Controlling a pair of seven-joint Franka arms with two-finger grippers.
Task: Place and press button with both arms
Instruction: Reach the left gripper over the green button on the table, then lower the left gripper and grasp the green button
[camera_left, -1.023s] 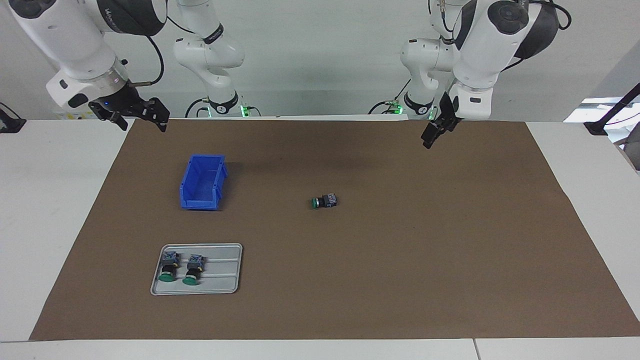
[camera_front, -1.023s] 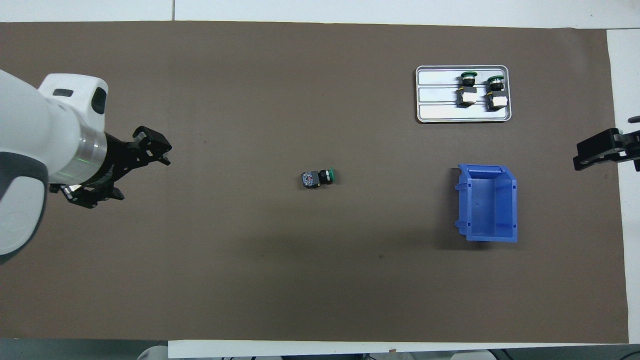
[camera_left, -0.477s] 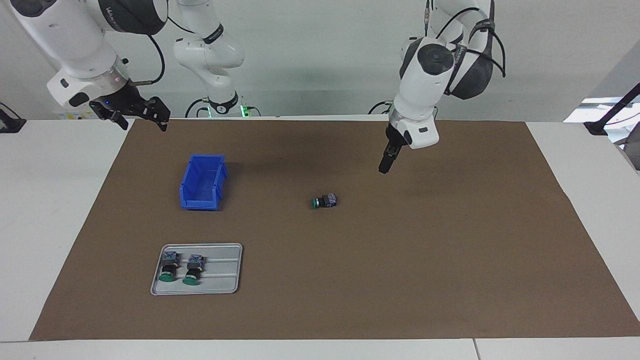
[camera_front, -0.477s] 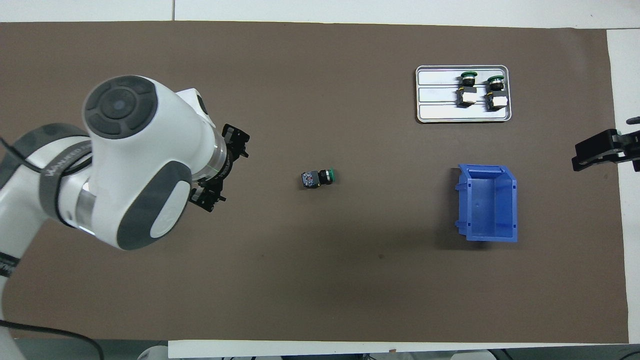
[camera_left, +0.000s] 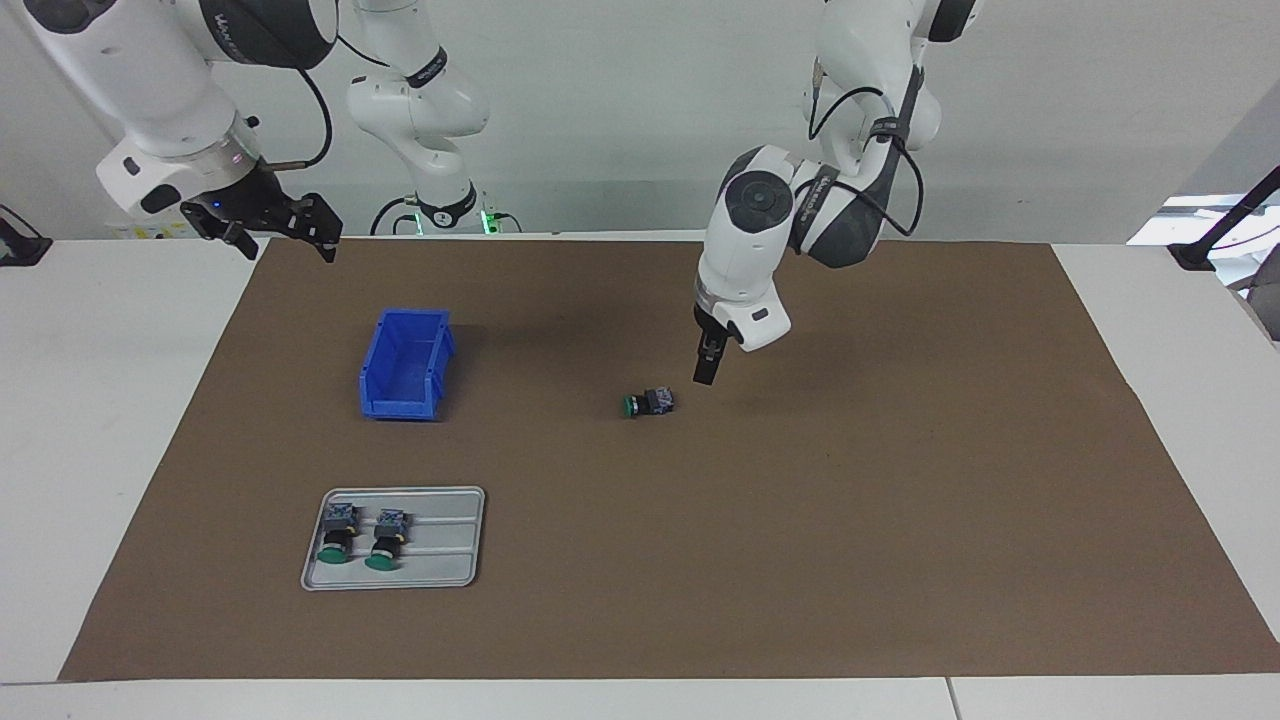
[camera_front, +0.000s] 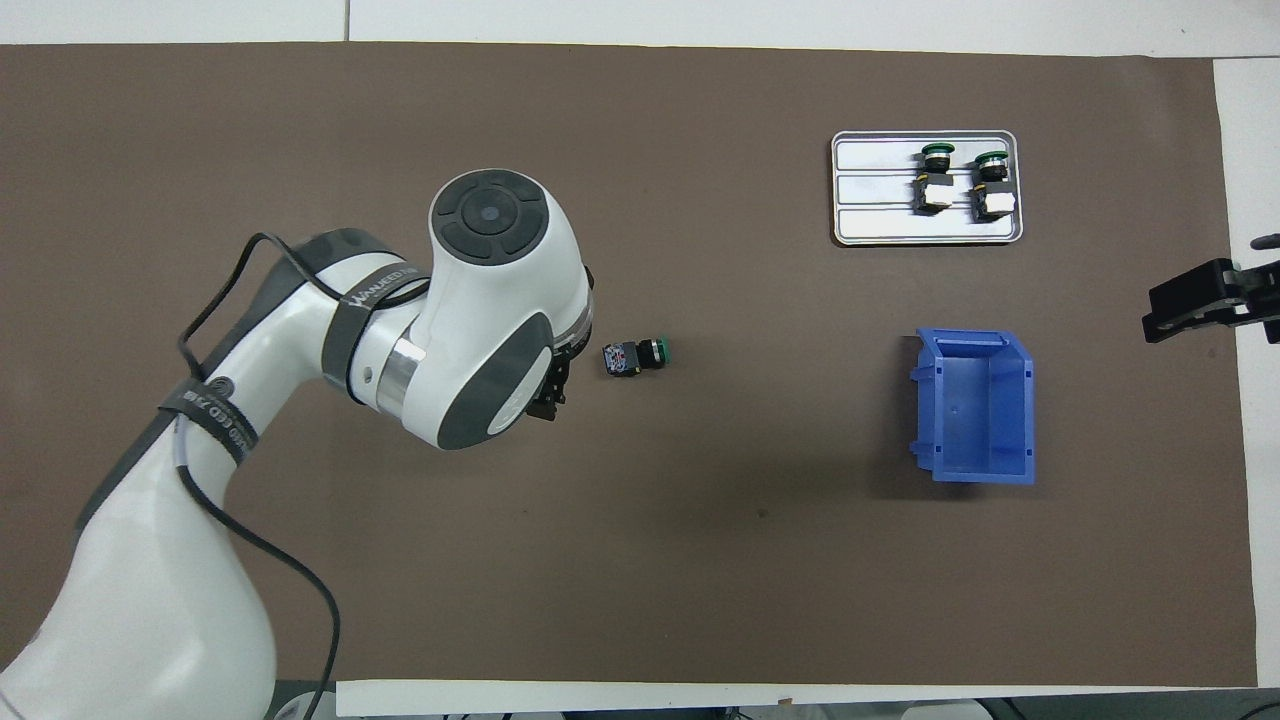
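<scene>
Two arms, one active. Over the last second the left gripper has swung from the mat's edge down to just beside the button, at its 2 o'clock in the facing view, jaws open and empty; a grasp looks imminent. The button lies on its side mid-mat, cap toward the right arm's end. The right gripper waits open above the mat's edge. The blue bin holds nothing; the grey tray, at its 6 o'clock, carries two more buttons.
</scene>
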